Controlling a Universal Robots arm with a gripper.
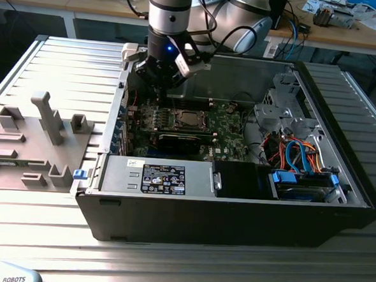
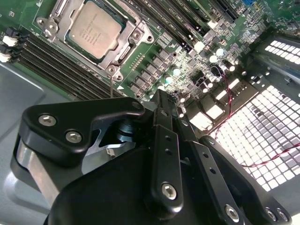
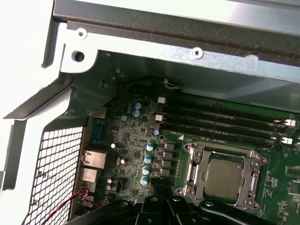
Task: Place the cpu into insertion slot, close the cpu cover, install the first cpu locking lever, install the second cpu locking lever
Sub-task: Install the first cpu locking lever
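**Power supply up front, cpu seated behind it**

Power supply lies nearest in the exterior view, boxed against the front wall of the open computer case. Beside it, toward the exterior view's right, the drive bay holds a tangle of blue and orange cables. Outside the case, on the exterior view's left, a grey fixture tray carries several grey holders.

Deeper in, the green motherboard covers the case floor, with a long black expansion card on its near side. Just past that card is the insertion slot, and the cpu sits flat inside it, silver top showing. The cpu cover appears to lie down around the chip, framing it through its square opening. So the first two steps look done. Whether either locking lever is latched, I cannot tell.

Farther back, the gripper hangs over the board near the slot, toward the exterior view's left of it, apart from the cover. Its fingertips seem drawn together with nothing between them.
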